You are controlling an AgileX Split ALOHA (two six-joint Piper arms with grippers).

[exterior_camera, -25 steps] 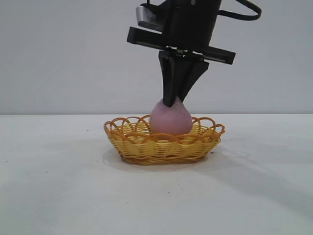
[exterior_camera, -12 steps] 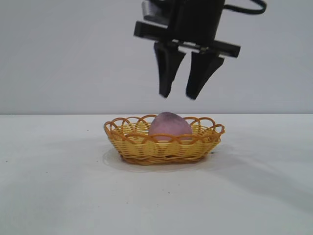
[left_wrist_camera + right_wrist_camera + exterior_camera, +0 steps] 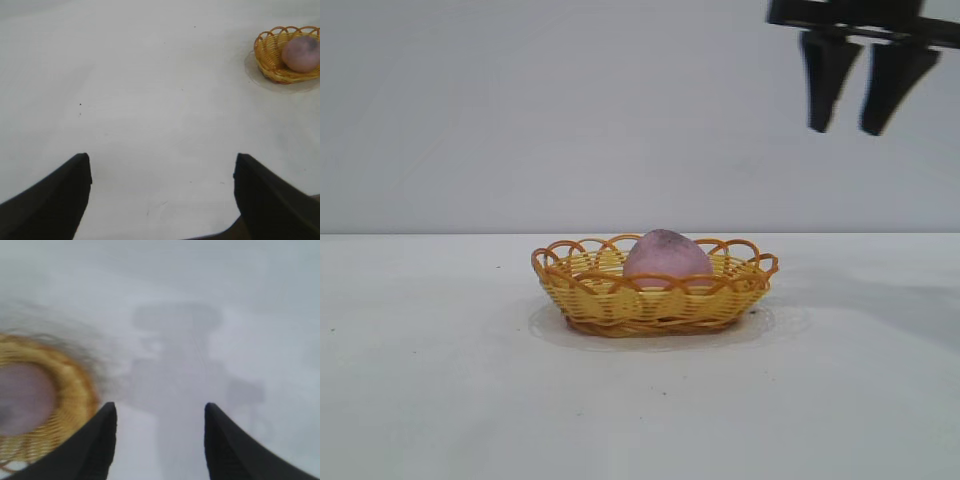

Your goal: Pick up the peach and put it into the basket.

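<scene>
The dull pink rounded peach (image 3: 666, 257) sat inside the shallow oval woven wicker basket (image 3: 600, 300), which stood on the white table (image 3: 440, 400). The right gripper (image 3: 848, 125) hung high above, off to the basket's right, well apart from it.

I count one peach (image 3: 666, 257), and it sits inside one basket (image 3: 655, 301). One counter (image 3: 440, 400) carries them. My own arms make two sets of jaws, left (image 3: 160, 195) and right (image 3: 853, 95), both spread apart.
</scene>
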